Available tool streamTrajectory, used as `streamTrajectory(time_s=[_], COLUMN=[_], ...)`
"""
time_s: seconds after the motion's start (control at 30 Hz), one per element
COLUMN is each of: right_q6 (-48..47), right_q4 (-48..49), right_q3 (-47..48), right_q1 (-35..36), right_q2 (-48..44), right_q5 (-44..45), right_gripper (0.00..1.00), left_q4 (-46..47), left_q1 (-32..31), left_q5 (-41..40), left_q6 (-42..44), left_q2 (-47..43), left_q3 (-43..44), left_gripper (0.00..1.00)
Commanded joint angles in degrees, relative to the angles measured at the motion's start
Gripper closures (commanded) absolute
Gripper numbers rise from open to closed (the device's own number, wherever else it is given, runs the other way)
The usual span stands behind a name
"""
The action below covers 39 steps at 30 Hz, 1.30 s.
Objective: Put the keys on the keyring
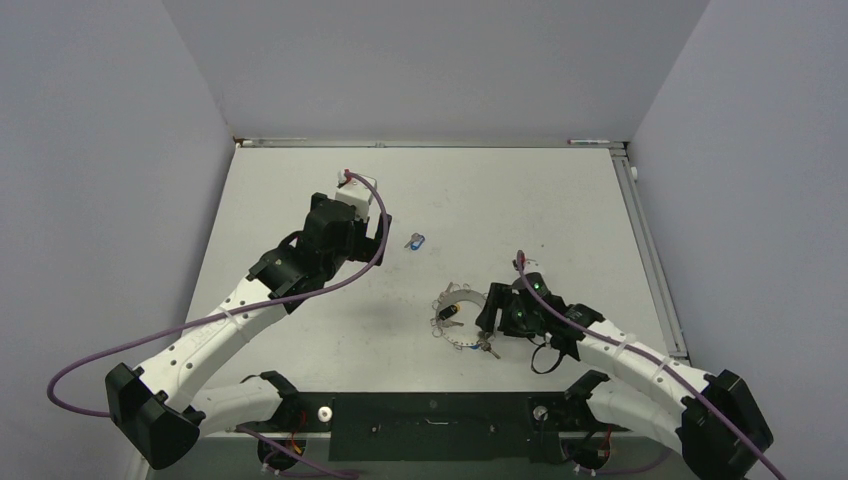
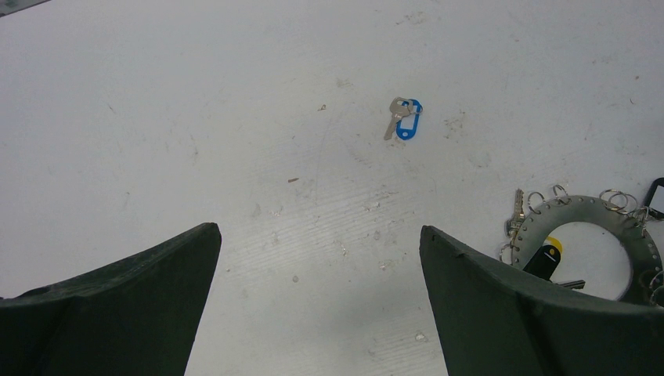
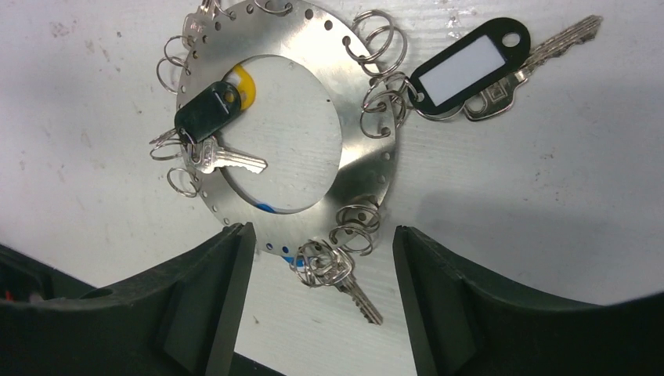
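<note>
The keyring (image 3: 360, 110) is a flat silver hoop pierced with holes, lying on the table with several small split rings and keys on its rim. My right gripper (image 3: 321, 232) is open just below it, and a silver key (image 3: 354, 287) on a split ring lies untouched between the fingers. A black-tagged key (image 3: 468, 72) hangs at the hoop's upper right, and a black tag with a yellow one (image 3: 208, 110) lies over its left side. One loose blue-tagged key (image 2: 405, 119) lies apart on the table. My left gripper (image 2: 319, 231) hovers open and empty short of it.
In the top view the keyring (image 1: 452, 294) sits right of centre with my right gripper (image 1: 487, 318) at its right edge. The blue-tagged key (image 1: 415, 241) lies just right of my left gripper (image 1: 381, 235). Grey walls enclose the white table (image 1: 300, 200).
</note>
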Motion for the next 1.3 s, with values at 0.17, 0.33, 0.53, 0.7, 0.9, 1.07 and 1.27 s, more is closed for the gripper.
streamTrajectory(time_s=[0.17, 0.33, 0.53, 0.7, 0.9, 1.07, 1.27], right_q6=[12.5, 13.6, 14.0, 14.4, 15.1, 15.2, 15.5], right_q4=[-10.3, -9.8, -9.3, -8.8, -8.6, -7.0, -6.3], right_q3=[8.3, 9.4, 9.7, 9.2, 8.6, 7.9, 7.1], right_q1=[12.7, 14.5, 14.6, 14.5, 14.5, 14.4, 14.5], right_q2=[9.3, 12.4, 14.3, 15.1, 15.1, 16.6, 18.2], right_q5=[22.7, 25.0, 26.4, 27.1, 28.7, 27.9, 27.2], right_gripper=[0.43, 0.44, 0.44, 0.49, 0.55, 0.57, 0.61], left_q4=[1.6, 1.7, 1.7, 1.8, 1.9, 1.8, 1.8], left_q1=[-0.3, -0.5, -0.8, -1.0, -1.4, -1.6, -1.8], left_q5=[-0.2, 0.0, -0.1, 0.1, 0.3, 0.2, -0.1], left_q6=[0.4, 0.3, 0.4, 0.4, 0.4, 0.4, 0.5], left_q2=[-1.1, -1.7, -2.4, -2.7, -2.9, -3.0, -3.0], left_q3=[0.6, 0.6, 0.5, 0.4, 0.4, 0.5, 0.4], left_gripper=[0.03, 0.03, 0.03, 0.03, 0.03, 0.03, 0.03])
